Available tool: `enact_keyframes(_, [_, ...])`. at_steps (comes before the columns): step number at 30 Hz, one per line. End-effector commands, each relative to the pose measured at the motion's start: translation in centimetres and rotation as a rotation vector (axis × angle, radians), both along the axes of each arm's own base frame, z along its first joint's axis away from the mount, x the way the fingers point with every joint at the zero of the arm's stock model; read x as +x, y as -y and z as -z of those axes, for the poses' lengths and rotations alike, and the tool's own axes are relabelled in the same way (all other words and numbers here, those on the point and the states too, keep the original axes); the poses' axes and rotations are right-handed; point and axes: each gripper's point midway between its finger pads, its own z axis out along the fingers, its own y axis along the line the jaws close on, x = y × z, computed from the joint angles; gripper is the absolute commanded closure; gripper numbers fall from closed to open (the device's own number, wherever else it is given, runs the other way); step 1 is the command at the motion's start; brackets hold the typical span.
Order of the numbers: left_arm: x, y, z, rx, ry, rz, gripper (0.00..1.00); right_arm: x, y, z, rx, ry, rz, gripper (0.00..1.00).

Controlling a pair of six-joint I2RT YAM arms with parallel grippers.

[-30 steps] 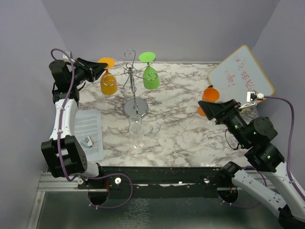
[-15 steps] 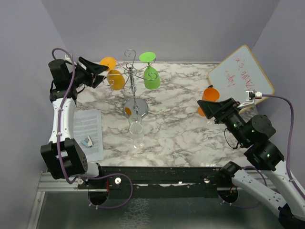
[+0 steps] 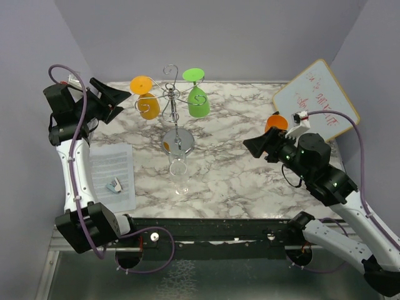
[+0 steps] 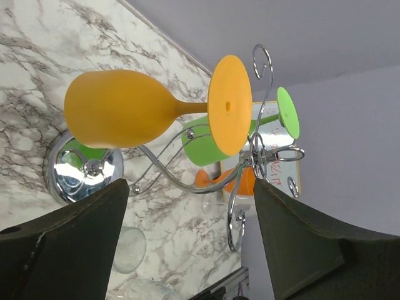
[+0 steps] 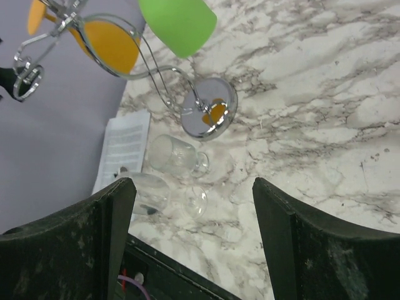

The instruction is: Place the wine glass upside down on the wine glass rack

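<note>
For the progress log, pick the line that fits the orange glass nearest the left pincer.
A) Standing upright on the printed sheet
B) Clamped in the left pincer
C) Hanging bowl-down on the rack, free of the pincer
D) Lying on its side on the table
C: the orange wine glass hangs by its foot from an arm of the wine glass rack, and the left pincer is open and apart from it.

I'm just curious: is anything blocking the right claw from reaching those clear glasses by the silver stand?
Nothing visible does. Only bare marble table lies between the open right gripper and the clear glasses. The chrome base of the rack sits just beyond them, not between.
</note>
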Motion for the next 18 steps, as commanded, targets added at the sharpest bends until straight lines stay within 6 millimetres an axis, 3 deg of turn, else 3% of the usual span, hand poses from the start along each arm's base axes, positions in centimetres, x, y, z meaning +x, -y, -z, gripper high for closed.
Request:
enact_keyframes(1, [-1.8, -0.6, -1.5, 0.064, 0.056, -0.020, 0.17, -0.9, -0.7, 2.3, -0.122, -0.053, -0.098, 0.19])
enact_keyframes(2, [-2.1, -0.8, -1.9, 0.086, 0.075, -0.039, 0.16, -0.8, -0.8, 2.8, -0.142, -0.064, -0.107, 0.19])
enact_keyframes(4, [-3.0, -1.1, -2.6, 0.136, 0.109, -0.069, 0.03, -0.7, -1.0, 3.9, -0.176, -0.083, -0.122, 0.19])
enact_keyframes(10, [-6.5, -1.5, -2.9, 0.300, 0.181, -0.159, 0.01, 0.0, -1.4, 6.3, -0.243, -0.116, -0.138, 0.18])
enact_keyframes(15, [-11.0, 0.1, -4.2, 0.405, 0.295, -0.170, 0.01, -0.4, -1.4, 6.8, -0.244, -0.129, -0.150, 0.19])
enact_keyframes(18, [-13.1, 2.6, -3.3, 0.432, 0.326, -0.082, 0.01, -0.4, -1.3, 7.4, -0.243, -0.140, -0.145, 0.19])
